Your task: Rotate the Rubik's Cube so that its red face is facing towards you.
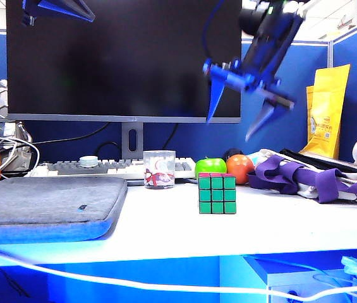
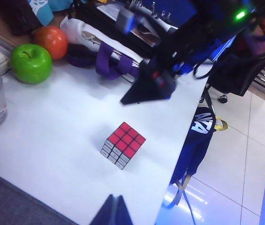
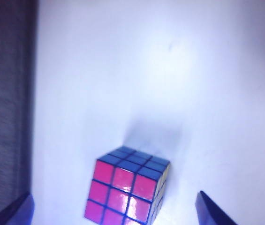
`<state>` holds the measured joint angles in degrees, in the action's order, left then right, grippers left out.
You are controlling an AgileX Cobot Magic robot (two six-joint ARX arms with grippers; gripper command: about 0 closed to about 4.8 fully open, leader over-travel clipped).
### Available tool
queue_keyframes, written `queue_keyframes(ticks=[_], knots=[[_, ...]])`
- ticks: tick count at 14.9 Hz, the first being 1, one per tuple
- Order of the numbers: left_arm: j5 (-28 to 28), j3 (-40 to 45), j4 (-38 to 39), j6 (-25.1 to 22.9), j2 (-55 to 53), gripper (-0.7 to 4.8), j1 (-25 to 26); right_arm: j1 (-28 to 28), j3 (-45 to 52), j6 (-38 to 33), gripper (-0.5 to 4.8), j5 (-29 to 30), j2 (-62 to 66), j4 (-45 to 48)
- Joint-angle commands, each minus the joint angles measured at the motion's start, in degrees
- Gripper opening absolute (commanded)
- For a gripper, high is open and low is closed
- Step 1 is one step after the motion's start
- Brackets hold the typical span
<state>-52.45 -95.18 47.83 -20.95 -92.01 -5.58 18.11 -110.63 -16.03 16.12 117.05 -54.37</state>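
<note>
The Rubik's Cube [image 1: 217, 193] sits on the white surface [image 1: 279, 221], green side to the exterior camera, red face [image 2: 126, 138] upward. The right gripper [image 1: 241, 110] hangs tilted above it, jaws spread, holding nothing. The left gripper [image 1: 58, 9] sits high, its jaws shut on nothing.

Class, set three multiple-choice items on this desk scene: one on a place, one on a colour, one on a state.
1. The green apple lies:
A. behind the stickered Rubik's Cube
B. on the grey padded sleeve
C. inside the clear printed cup

2. The cube face towards the exterior camera is:
A. red
B. green
C. white

3. The right gripper is:
A. shut on the cube
B. open above the cube
C. resting on the desk

Answers:
1. A, apple beyond the cube.
2. B, nine green stickers.
3. B, jaws spread in the air.
</note>
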Motion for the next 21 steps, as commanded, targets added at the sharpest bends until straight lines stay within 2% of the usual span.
queue_keyframes(ticks=[1,11,19,21], knots=[[-0.5,-0.1,0.9,-0.1,0.3,-0.04,0.0,0.1,-0.2,0.4,4.79,0.5,2.8,-2.7],[-0.5,-0.1,1.7,-0.2,0.3,-0.04,0.0,3.5,-0.4,0.9,4.79,0.5,8.0,-1.4],[-0.5,-0.1,3.4,-1.4,0.3,-0.04,0.0,4.0,-0.4,1.1,4.79,0.4,11.9,-0.1],[-0.5,-0.1,3.5,-1.6,0.3,-0.04,0.0,4.3,-0.4,1.1,3.62,0.5,12.0,0.7]])
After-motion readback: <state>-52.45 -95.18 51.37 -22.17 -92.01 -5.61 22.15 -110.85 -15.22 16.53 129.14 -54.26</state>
